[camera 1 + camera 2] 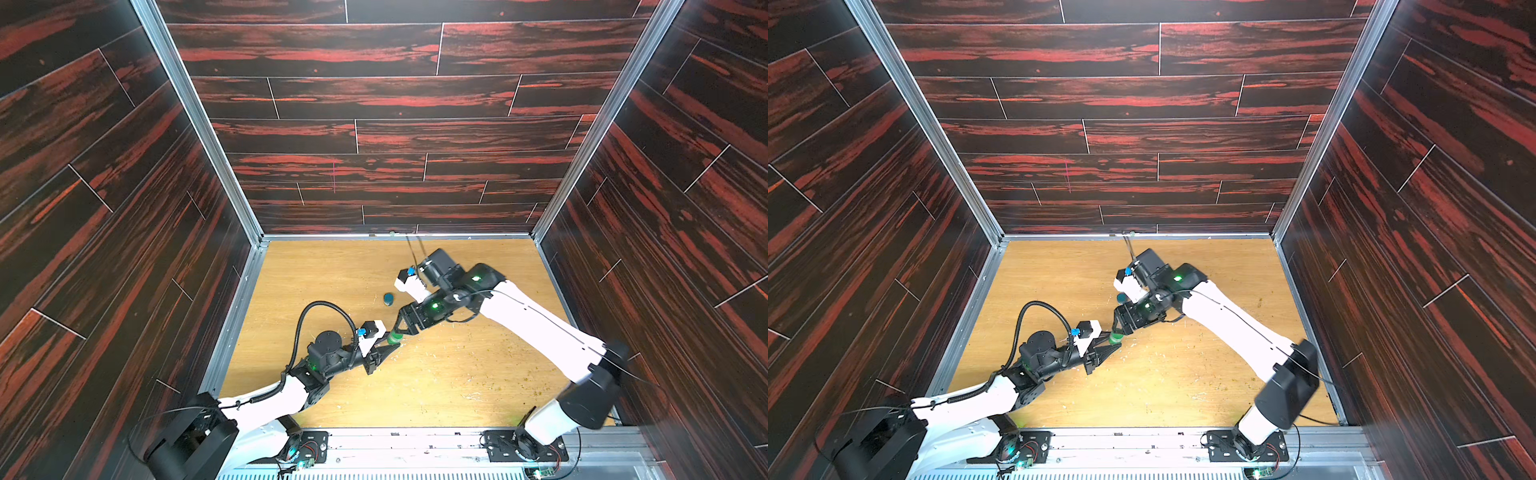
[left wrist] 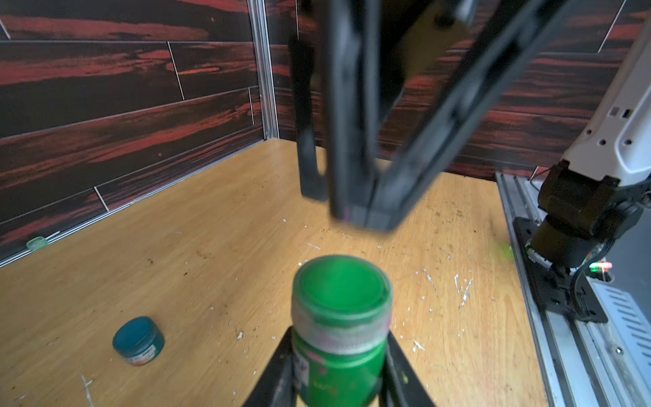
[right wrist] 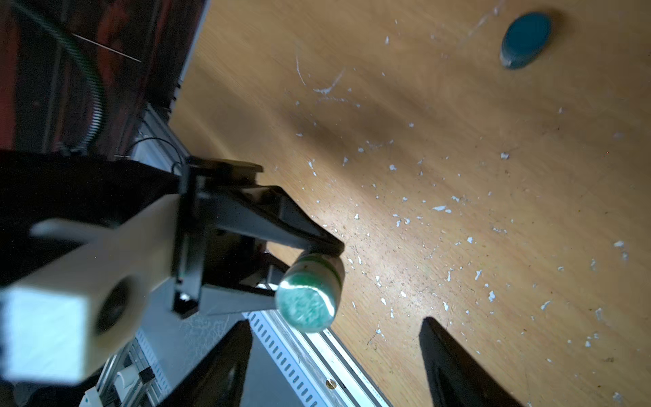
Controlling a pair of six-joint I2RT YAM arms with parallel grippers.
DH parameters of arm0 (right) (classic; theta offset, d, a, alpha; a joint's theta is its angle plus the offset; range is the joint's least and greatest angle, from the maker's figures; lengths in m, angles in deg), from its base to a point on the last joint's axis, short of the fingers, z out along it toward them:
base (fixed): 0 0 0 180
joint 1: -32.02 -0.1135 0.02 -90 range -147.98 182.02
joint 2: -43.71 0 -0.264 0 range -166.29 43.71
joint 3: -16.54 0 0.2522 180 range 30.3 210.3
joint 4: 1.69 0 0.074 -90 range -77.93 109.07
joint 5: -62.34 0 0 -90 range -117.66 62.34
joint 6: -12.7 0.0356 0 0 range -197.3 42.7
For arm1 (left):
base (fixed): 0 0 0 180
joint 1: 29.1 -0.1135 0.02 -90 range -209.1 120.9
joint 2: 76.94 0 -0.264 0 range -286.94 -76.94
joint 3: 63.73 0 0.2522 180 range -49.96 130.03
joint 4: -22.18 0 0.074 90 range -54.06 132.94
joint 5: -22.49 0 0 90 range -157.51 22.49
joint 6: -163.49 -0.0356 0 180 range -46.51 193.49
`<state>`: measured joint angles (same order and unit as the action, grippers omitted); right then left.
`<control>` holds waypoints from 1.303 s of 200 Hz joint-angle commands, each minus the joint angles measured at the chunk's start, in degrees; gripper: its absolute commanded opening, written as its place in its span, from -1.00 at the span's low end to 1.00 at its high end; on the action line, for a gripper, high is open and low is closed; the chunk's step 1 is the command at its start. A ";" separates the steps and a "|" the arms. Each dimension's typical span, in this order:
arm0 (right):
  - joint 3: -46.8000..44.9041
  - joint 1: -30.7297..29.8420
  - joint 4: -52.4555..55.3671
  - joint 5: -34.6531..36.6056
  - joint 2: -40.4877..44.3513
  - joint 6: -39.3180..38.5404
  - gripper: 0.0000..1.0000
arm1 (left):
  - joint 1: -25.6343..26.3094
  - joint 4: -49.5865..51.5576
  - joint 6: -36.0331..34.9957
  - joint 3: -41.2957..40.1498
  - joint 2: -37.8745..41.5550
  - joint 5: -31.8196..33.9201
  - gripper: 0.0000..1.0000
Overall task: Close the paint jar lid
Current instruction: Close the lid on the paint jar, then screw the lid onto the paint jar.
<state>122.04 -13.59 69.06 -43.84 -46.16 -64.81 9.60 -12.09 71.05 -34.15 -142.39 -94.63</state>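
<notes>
We note small green plastic paint jar (image 2: pixel 340 317) clenched in left gripper (image 2: pixel 340 356) over wooden table (image 2: pixel 211 246). Long axis tilted, capped end toward right gripper (image 3: pixel 336 322). Its jaws apart, touching nothing. Cap seemingly seated.

Robot test cell, lab-type, not a lived-in room.

- **Enclosure:** three walls of printed dark red wood-grain panels (image 1: pixel 395 95), seams visible, held in bare aluminium posts (image 1: pixel 195 116).
- **Work surface:** light wooden tabletop (image 1: pixel 457 374), scuffed, dotted with white flecks (image 3: pixel 440 208).
- **Near edge:** metal rail (image 1: pixel 415 444) with slotted vents. Two white-and-black arms are bolted to it, left arm (image 1: pixel 266 399) and right arm (image 1: pixel 540 328).
- **Electronics:** exposed circuit board (image 1: pixel 303 464) with lit LEDs and loose wires by the left base. Corrugated cable loop (image 1: pixel 316 307) on the left arm, white camera housing (image 3: pixel 70 306) at its wrist.
- **Props:** a green paint jar (image 2: pixel 340 317) and a small blue jar (image 2: pixel 138 340).
</notes>
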 commanded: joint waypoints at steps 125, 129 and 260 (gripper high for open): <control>-5.61 -0.36 -5.93 -0.66 4.86 -16.46 0.59 | 0.08 -6.55 1.10 -0.30 -0.97 -1.07 -0.47; -5.55 -0.36 -5.85 -0.41 4.68 -16.19 0.58 | 0.12 -6.68 1.10 -0.26 -0.99 -0.93 -0.47; -0.26 -5.65 -0.88 7.43 -1.07 -12.69 0.16 | 0.08 -6.12 1.11 -0.26 -1.52 -0.22 -0.47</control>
<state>119.48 -18.31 66.52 -38.49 -46.18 -78.60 9.60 -16.44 72.25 -34.15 -143.77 -95.30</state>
